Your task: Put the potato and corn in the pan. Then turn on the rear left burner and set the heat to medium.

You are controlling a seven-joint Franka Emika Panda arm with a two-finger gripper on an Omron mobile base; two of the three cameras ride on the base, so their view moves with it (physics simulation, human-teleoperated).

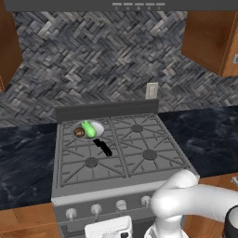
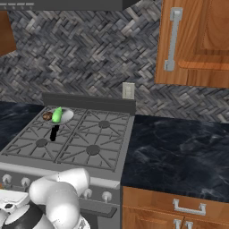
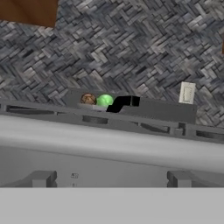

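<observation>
- The pan (image 1: pixel 92 127) sits on the rear left burner (image 1: pixel 86 132) of the stove (image 1: pixel 139 176), at about 10 o'clock on the cooktop in the left base view; the burner cap itself is hidden beneath it.
- The pan's black handle (image 1: pixel 103 147) points toward 5 o'clock, out over the grate (image 1: pixel 88 162) toward the stove's middle.
- The potato (image 1: pixel 79 133) lies inside the pan on its 9 o'clock side, a small brown lump touching or just beside the corn.
- The corn (image 1: pixel 89 128) lies in the pan too, bright green, running from 11 o'clock to 5 o'clock across the bowl.
- In the right base view the same pan (image 2: pixel 62 116) appears at the cooktop's 10 o'clock corner, with the potato (image 2: pixel 47 116) at 9 o'clock of the corn (image 2: pixel 57 115).
- The hand view looks low along the stove's front edge: the potato (image 3: pixel 88 98) and the corn (image 3: pixel 105 100) peek above the far grate, with the handle (image 3: pixel 124 103) at 3 o'clock of them.
- A row of control knobs (image 1: pixel 121 204) runs across the stove's front panel, below the cooktop.
- The gripper (image 1: pixel 109 228) hangs low in front of that panel, at 6 o'clock of the middle knobs in the left base view.
- Its fingers are spread wide apart; the tips are clear in the hand view.
- A wall outlet (image 1: pixel 151 90) sits on the herringbone backsplash (image 1: pixel 107 60) at 12 o'clock of the stove's right half.
- Dark marbled counter (image 2: pixel 179 147) flanks the stove on both sides, with wooden cabinets (image 2: pixel 197 40) above.
</observation>
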